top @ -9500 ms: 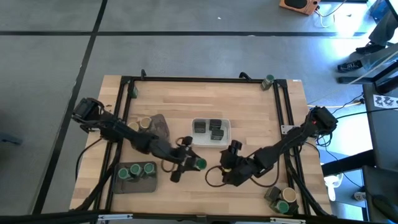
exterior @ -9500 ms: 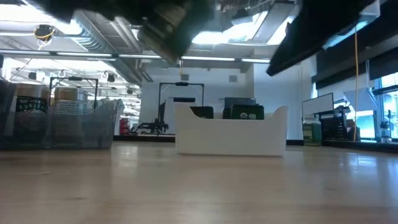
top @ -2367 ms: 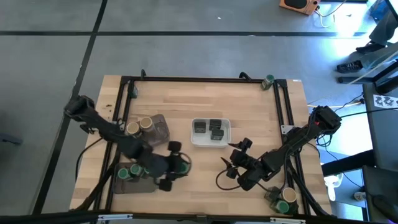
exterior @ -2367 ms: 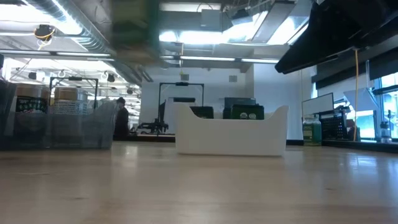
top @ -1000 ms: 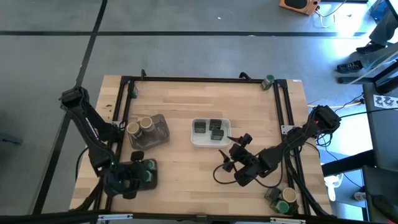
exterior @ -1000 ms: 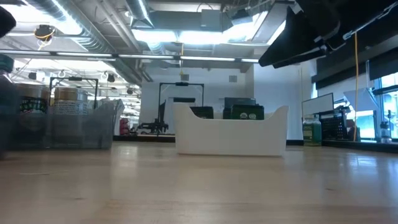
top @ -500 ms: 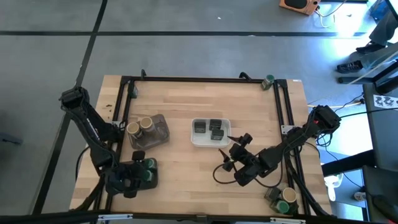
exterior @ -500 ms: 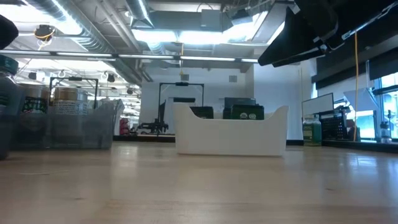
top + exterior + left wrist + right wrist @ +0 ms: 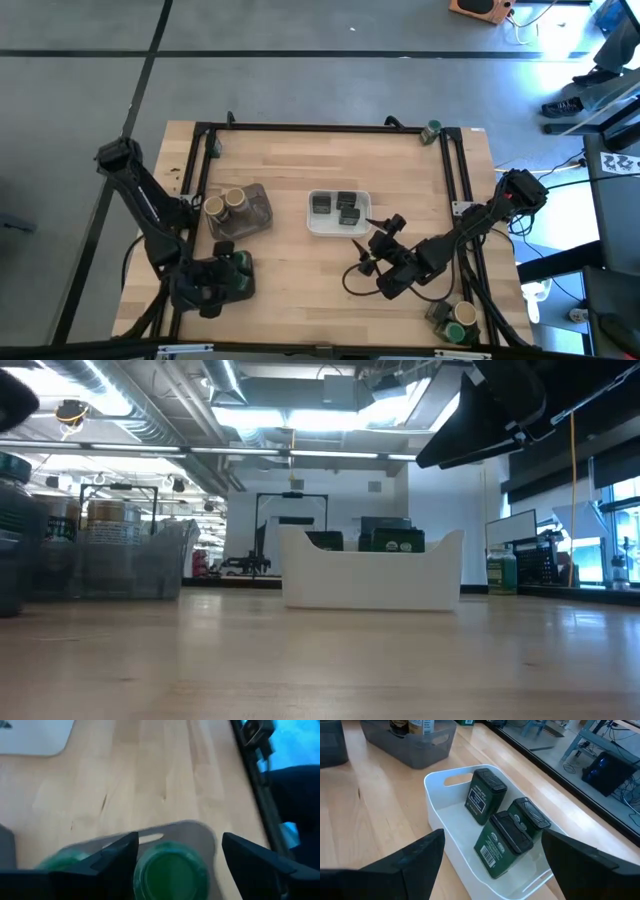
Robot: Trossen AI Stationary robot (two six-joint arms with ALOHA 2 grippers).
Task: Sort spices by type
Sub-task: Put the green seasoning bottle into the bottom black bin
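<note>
My left gripper (image 9: 180, 840) stands open over the near-left dark grey tray (image 9: 200, 827), one finger on either side of a green-lidded jar (image 9: 170, 872). A second green-lidded jar (image 9: 65, 860) stands beside it in that tray (image 9: 247, 297). Two tan-topped jars (image 9: 225, 204) stand in the far dark tray (image 9: 258, 215). Three dark tins (image 9: 502, 827) stand in the white tray (image 9: 435, 802). My right gripper (image 9: 365, 237) hangs open above the table, just on the near right of the white tray (image 9: 312, 225), with nothing in it. My left gripper's fingers come slanting down on either side of the green-lidded jar's top (image 9: 150, 865), which stands upright in the tray. One finger (image 9: 117, 855) shows right at the lid's edge; I cannot tell whether it touches. The other stands apart from it.
More jars (image 9: 455, 322) sit at the table's near right corner. A green-lidded jar (image 9: 432, 128) stands at the far right corner. Black frame rails (image 9: 300, 127) run along the table's edges. Bare wood lies between the trays and the near edge.
In the low view the green-lidded jar at the picture's left edge has come into sight. My right arm has moved a little sideways and up.
</note>
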